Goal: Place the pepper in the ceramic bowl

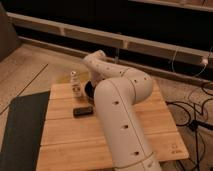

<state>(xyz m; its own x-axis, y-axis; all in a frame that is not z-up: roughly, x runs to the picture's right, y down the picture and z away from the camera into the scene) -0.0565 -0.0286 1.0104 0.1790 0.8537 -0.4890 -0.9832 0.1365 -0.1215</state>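
Camera view: arm reaches over the table toward the ceramic bowl (pixel 88 90), mostly hidden behind the arm. Gripper not visible, hidden behind the forearm; can't tell what it's doing. Pepper not visible. Likely the placing step. Bottle (pixel 75 81) stands left.

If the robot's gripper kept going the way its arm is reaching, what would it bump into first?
Hard to say: the gripper is hidden behind the arm. The arm reaches down toward the bowl, so probably that.
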